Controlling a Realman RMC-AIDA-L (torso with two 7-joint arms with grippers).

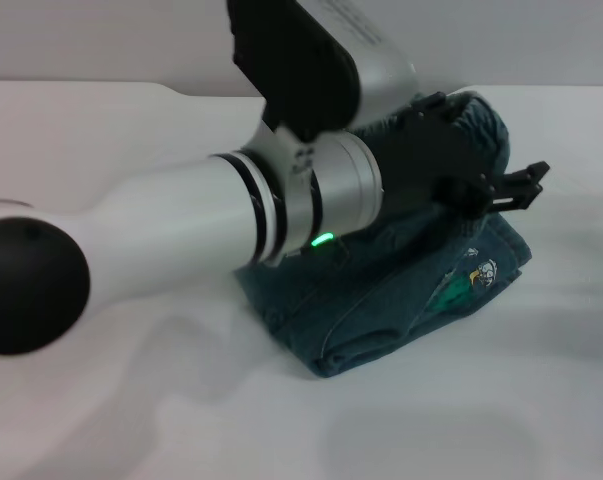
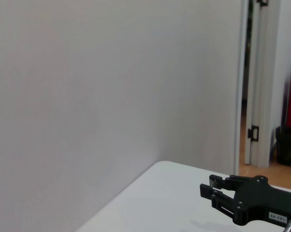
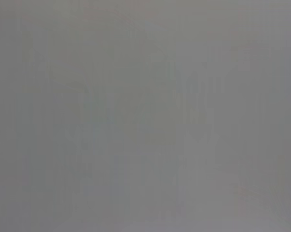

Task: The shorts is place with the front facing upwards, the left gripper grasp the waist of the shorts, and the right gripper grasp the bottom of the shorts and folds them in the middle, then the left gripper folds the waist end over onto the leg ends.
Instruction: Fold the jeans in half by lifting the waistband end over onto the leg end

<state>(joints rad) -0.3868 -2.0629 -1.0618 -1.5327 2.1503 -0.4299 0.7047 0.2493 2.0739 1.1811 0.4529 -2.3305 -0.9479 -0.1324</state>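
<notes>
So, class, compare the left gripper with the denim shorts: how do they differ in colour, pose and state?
1. The left gripper is black and rigid. The shorts are soft blue-green denim.
2. The gripper juts out sideways past the shorts' edge. The shorts lie folded in a bundle on the white table.
3. The gripper carries no cloth. The shorts rest against it.
Shared: both are over the same table.

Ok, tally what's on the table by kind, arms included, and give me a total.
Shorts: 1, dark denim, folded into a bundle on the white table.
Arms: 2, the left one, its tool over the shorts' far edge, and the right one.
Total: 3. The right arm is in view only from the left wrist.
</notes>
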